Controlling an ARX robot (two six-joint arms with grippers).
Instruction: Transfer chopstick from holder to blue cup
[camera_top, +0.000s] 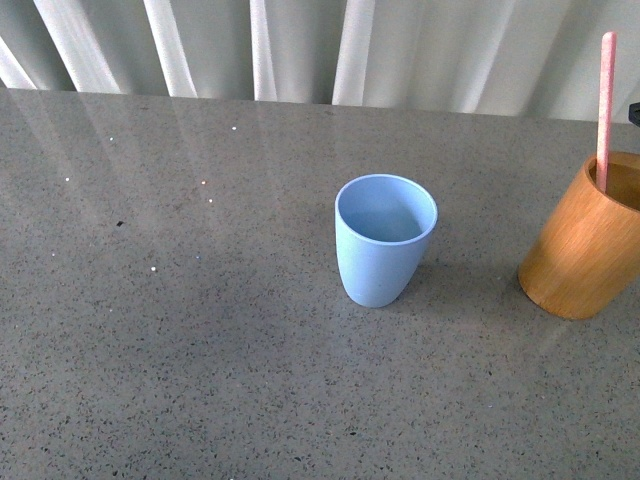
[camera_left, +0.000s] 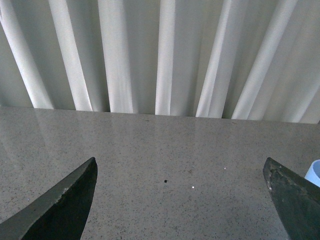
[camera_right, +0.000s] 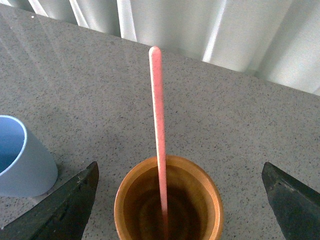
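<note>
One pink chopstick (camera_top: 605, 105) stands in the orange-brown wooden holder (camera_top: 585, 245) at the right edge of the front view. The empty blue cup (camera_top: 383, 240) stands upright near the middle, left of the holder. In the right wrist view my right gripper (camera_right: 181, 172) is open, its dark fingers wide on both sides of the holder (camera_right: 202, 192), with the chopstick (camera_right: 158, 120) rising between them and the blue cup (camera_right: 22, 160) off to one side. My left gripper (camera_left: 181, 172) is open over bare table, holding nothing; a sliver of the blue cup (camera_left: 314, 175) shows beside one finger.
The cups stand on a grey speckled stone tabletop (camera_top: 200, 330). White pleated curtains (camera_top: 300, 45) hang along the table's far edge. Only a dark bit of my right gripper shows at the right edge of the front view.
</note>
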